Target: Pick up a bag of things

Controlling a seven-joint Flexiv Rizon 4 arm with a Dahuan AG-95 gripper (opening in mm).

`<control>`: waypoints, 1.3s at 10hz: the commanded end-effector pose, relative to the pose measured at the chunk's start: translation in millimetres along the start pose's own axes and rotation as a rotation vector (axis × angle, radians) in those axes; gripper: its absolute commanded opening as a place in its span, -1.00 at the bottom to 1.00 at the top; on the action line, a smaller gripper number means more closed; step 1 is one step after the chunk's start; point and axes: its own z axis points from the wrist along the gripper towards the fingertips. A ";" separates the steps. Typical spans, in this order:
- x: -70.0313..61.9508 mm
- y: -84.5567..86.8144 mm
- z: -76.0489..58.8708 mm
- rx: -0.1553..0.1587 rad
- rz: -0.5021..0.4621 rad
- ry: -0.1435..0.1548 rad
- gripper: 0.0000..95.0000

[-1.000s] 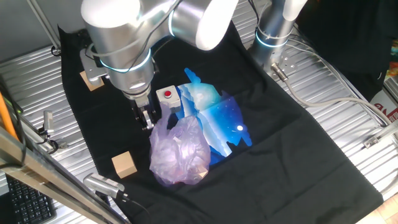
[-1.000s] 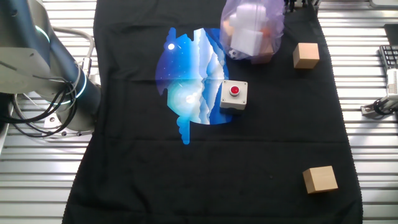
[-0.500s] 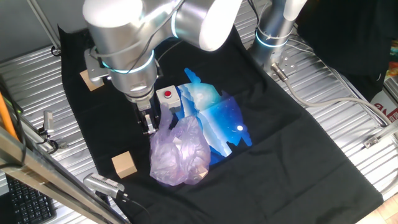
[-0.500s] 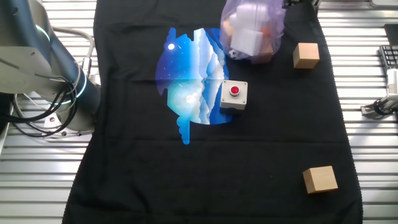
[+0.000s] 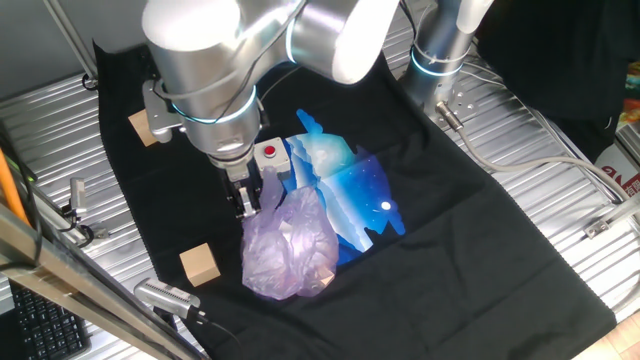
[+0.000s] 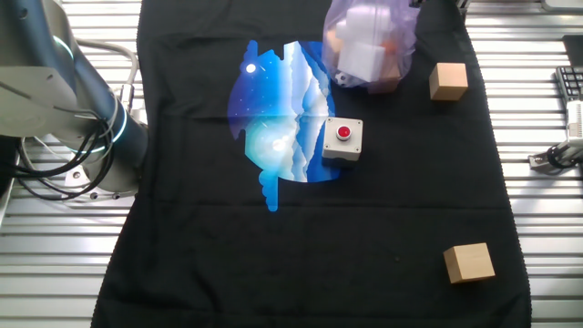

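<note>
Hand: the hand (image 5: pixel 246 198) hangs from the silver arm, fingers pointing down, at the upper left edge of the bag of things (image 5: pixel 289 246). Its dark fingers stand close together; whether they pinch the plastic or merely touch it cannot be told. In the other fixed view the hand is almost wholly out of frame at the top edge.
Bag of things: crinkly, pale purple, translucent and bulging. It lies on the black cloth (image 5: pixel 470 230) that covers the tabletop (image 5: pixel 560 140). In the other fixed view the bag of things (image 6: pixel 369 46) shows a pale block and orange items through the plastic.
Blue bag: a shiny blue-and-white bag (image 5: pixel 350 190) lies flat, touching the purple one on its right side and partly under it. In the other fixed view the blue-and-white bag (image 6: pixel 278 114) spreads out beside the purple one.
Button box: a small grey box with a red button (image 5: pixel 268 153) sits just behind the hand, next to the blue bag; in the other fixed view the red button (image 6: pixel 343 133) faces up.
Wooden cubes: one cube (image 5: pixel 200 265) stands near the purple bag's left side, apart from it; another (image 5: pixel 150 128) sits well apart at the cloth's far left, partly hidden by the arm.
Arm base: the base (image 6: pixel 82 118) stands on the ribbed metal beside the cloth.
</note>
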 end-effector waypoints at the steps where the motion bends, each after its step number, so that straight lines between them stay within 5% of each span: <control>1: 0.2 0.1 -0.1 0.045 -0.009 -0.013 -1.00; 7: 0.6 0.0 -0.7 0.034 -0.009 -0.010 -1.00; 13: 0.6 0.0 -0.7 0.034 -0.189 -0.115 -1.00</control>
